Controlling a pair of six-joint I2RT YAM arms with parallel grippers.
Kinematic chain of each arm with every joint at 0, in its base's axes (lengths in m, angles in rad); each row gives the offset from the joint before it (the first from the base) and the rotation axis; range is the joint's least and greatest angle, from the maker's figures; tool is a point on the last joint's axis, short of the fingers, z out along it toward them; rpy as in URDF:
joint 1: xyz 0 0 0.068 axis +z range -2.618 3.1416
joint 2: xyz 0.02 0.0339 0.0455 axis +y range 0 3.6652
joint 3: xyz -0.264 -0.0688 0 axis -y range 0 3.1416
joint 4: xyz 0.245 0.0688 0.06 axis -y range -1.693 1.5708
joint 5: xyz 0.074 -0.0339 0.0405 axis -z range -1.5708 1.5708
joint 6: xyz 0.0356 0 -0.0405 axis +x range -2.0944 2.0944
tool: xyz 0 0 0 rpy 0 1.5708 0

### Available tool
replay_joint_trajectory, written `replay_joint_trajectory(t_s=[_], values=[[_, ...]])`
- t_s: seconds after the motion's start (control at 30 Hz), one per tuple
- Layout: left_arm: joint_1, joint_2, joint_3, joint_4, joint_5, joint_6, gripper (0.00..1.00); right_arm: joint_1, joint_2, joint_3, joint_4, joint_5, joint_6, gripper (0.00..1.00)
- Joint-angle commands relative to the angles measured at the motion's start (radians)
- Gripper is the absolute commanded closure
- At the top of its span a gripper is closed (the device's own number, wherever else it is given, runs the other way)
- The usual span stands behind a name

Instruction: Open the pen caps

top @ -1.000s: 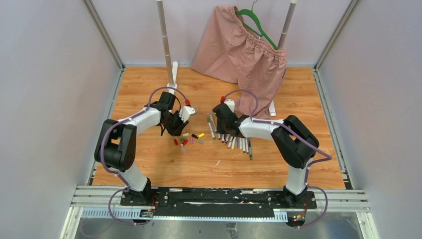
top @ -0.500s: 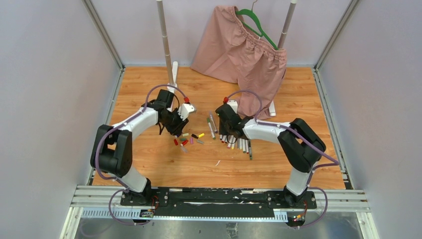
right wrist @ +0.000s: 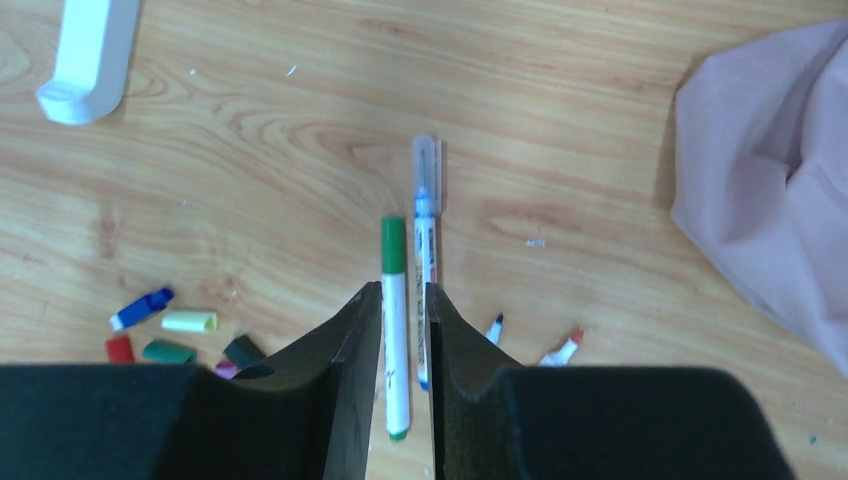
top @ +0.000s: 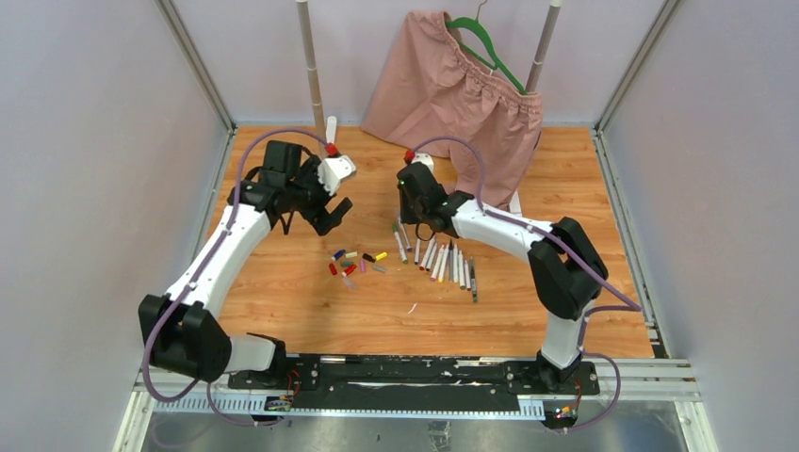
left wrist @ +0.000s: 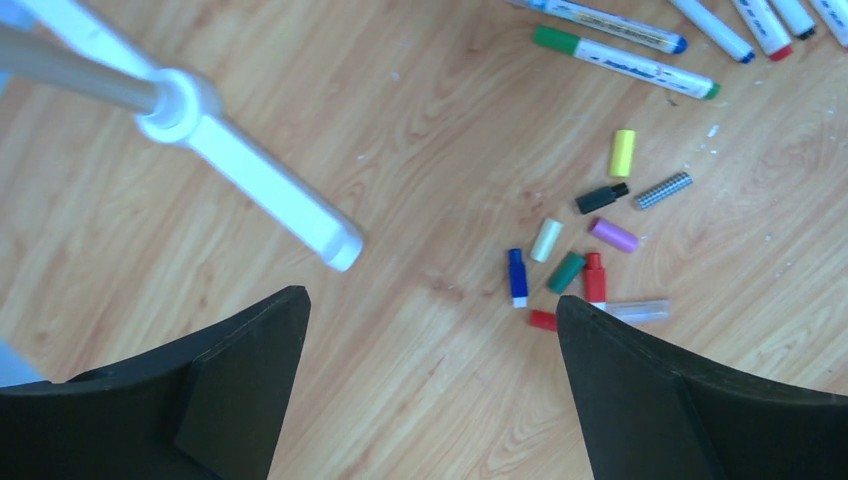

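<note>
Loose pen caps [top: 354, 263] in red, yellow, blue, green, purple and black lie scattered on the wooden table; the left wrist view shows a blue cap [left wrist: 517, 277] and a yellow one [left wrist: 622, 153]. Uncapped pens [top: 448, 265] lie in a row to their right. My left gripper [top: 323, 213] [left wrist: 430, 300] hovers back-left of the caps, wide open and empty. My right gripper [top: 416, 221] [right wrist: 403, 292] stands above a green-capped pen [right wrist: 394, 300] and a clear-capped blue pen [right wrist: 425, 230] on the table. Its jaws stand a narrow gap apart and hold nothing.
The clothes rack's white foot [left wrist: 250, 180] [right wrist: 85, 60] lies behind the caps, with its poles [top: 311, 75] rising at the back. Pink shorts [top: 462, 94] [right wrist: 770, 200] hang from a green hanger [top: 481, 42] and drape onto the table at the back right.
My left gripper opened wide and rose back-left away from the caps; a blue cap now lies among them. My right gripper pulled back from the pen row.
</note>
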Motion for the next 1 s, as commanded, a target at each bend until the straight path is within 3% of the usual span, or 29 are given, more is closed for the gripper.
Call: replay_joint_trajectory(t_s=[0.0, 0.2, 0.3, 0.97], values=[[0.054, -0.08, 0.022, -0.048, -0.04, -0.012, 0.0, -0.038, 0.117, 0.082, -0.085, -0.048, -0.066, 0.74], [0.115, -0.151, 0.031, -0.034, -0.09, -0.011, 0.0, -0.041, 0.207, 0.154, -0.116, -0.093, -0.11, 0.76], [0.154, -0.183, 0.026, -0.023, -0.036, -0.007, 0.0, -0.042, 0.227, 0.153, -0.117, -0.102, -0.113, 0.76], [0.16, -0.182, -0.012, -0.023, 0.023, 0.002, 0.0, -0.029, 0.28, 0.132, -0.113, -0.133, -0.088, 0.72]])
